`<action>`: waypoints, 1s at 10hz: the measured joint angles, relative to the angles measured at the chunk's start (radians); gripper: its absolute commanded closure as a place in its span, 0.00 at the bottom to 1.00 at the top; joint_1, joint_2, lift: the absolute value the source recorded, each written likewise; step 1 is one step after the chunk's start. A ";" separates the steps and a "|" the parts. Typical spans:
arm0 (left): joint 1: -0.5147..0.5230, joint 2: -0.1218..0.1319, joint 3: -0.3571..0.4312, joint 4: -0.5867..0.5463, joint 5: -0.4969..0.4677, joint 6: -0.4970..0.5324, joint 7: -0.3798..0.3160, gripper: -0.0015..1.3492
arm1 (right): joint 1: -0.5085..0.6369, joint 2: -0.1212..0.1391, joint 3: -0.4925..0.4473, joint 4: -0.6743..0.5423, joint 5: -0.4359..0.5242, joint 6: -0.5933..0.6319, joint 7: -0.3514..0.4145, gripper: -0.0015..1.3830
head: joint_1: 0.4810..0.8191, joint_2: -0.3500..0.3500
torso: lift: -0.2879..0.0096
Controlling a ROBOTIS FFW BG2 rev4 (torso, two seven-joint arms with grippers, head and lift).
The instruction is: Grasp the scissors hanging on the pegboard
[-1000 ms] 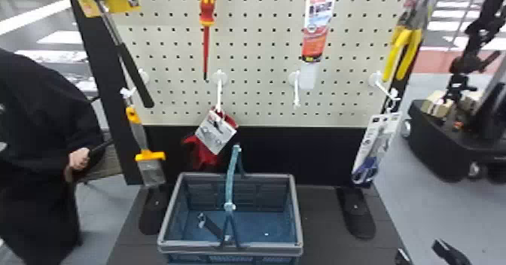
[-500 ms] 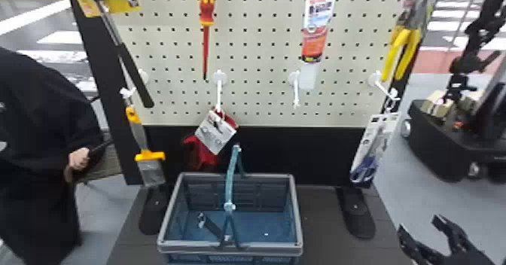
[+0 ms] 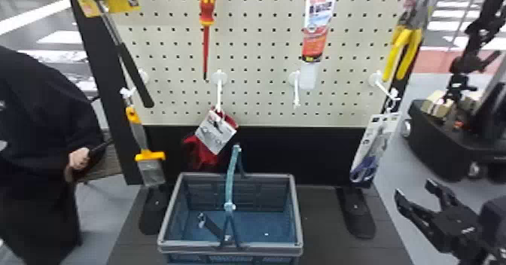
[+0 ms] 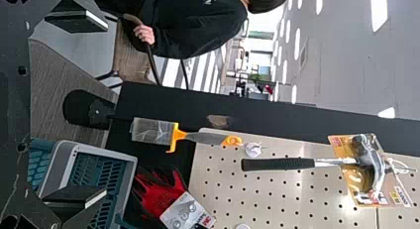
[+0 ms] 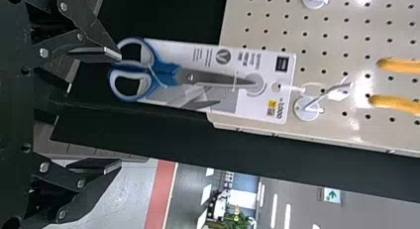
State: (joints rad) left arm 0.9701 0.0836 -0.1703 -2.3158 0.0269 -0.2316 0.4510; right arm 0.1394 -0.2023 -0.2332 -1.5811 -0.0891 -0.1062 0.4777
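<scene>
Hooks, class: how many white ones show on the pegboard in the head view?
4 hooks in a row: at the scraper, gloves, tube and scissors. Higher ones may be hidden.

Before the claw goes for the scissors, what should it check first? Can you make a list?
1. Right claw open: ok, its fingers are about half open.
2. Scissors hanging from the white hook: ok.
3. Claw up at the scissors: not ok. The head view shows it lower and off to the side, apart from them.
4. Scissors centred between the fingers: not ok. In the right wrist view the blue handles sit close to one finger.
5. Yellow pliers clear of the scissors' card: ok.
6. How the card is fastened to the hook: cannot tell.
</scene>
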 measured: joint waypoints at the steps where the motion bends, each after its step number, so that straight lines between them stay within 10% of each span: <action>1: -0.001 0.000 0.000 0.000 0.001 0.000 0.000 0.11 | -0.049 -0.016 0.000 0.058 -0.006 0.005 0.031 0.36 | 0.20 0.50 | 0.63; 10: -0.048 -0.001 -0.010 0.031 0.003 0.002 -0.013 0.11 | -0.457 -0.102 0.001 0.504 -0.072 0.099 0.345 0.36 | 0.20 0.50 | 0.63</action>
State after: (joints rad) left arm 0.9221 0.0828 -0.1805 -2.2851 0.0297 -0.2301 0.4383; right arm -0.3174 -0.3045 -0.2327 -1.0773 -0.1611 -0.0072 0.8229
